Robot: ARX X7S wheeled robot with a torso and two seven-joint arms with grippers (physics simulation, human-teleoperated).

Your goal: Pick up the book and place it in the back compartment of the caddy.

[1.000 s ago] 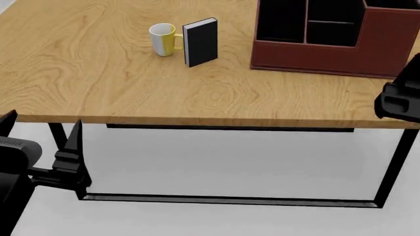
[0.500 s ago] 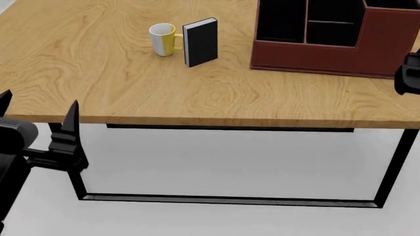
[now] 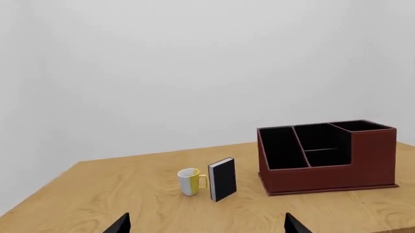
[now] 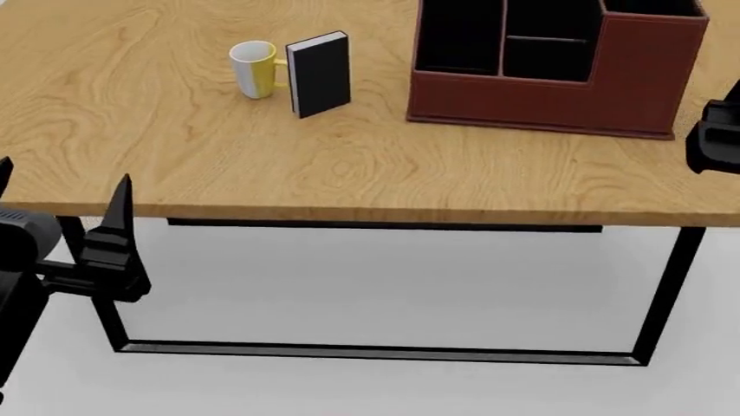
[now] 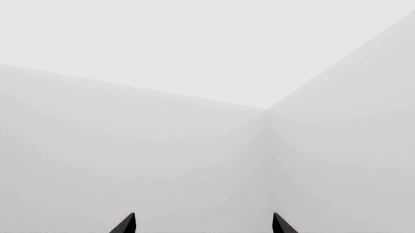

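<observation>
standing upright on the wooden worktop (image 4: pixel 151 113), the small black hardcover book (image 4: pixel 319 74) lies ahead and rightward of my left pincer (image 4: pixel 64 217), prongs apart, below the edge; it is nearer than my right pincer (image 5: pixel 202 224), also apart.

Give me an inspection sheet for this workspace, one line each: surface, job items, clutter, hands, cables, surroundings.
Surface: wooden table on a black frame.
Job items: book standing upright on the table; caddy apart from it, back compartment holding nothing.
Clutter: white-and-yellow mug beside the book.
Hands: left hand open, below the table's near edge; right hand open, facing bare wall, holding nothing.
Cables: nothing seen.
Surroundings: pale floor and plain white walls.
</observation>
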